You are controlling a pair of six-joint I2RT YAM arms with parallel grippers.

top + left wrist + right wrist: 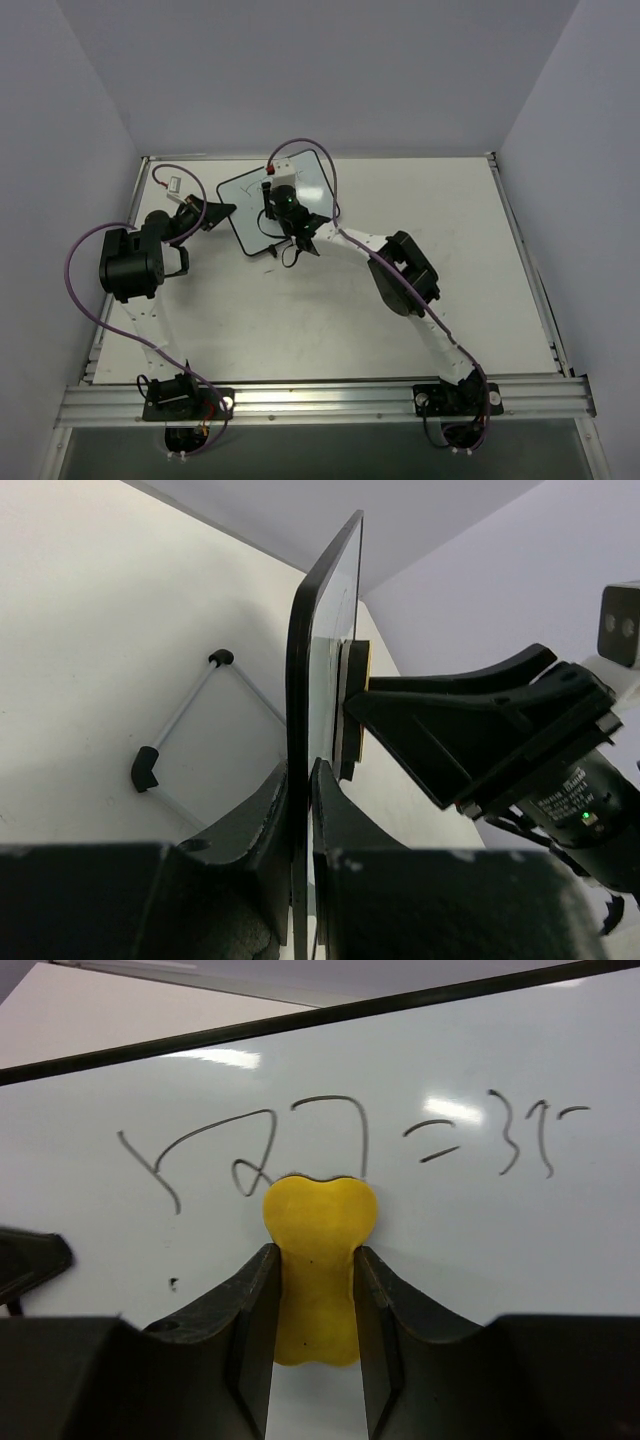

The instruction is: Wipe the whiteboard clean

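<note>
The whiteboard (250, 205) stands tilted up at the back middle of the table, white with a thin black frame. My left gripper (222, 211) is shut on its left edge; in the left wrist view the frame (300, 680) runs edge-on between the fingers. My right gripper (272, 200) is shut on the yellow eraser (318, 1260) and presses it flat on the board face (480, 1230), just under dark handwritten marks (250, 1150). More marks (525, 1135) lie to the right. The eraser's edge (356, 705) shows against the board in the left wrist view.
The board's wire foot (185, 715) with black tips rests on the white table (400, 320) behind the board. Grey walls (330, 70) enclose the back and sides. A metal rail (330, 400) runs along the near edge.
</note>
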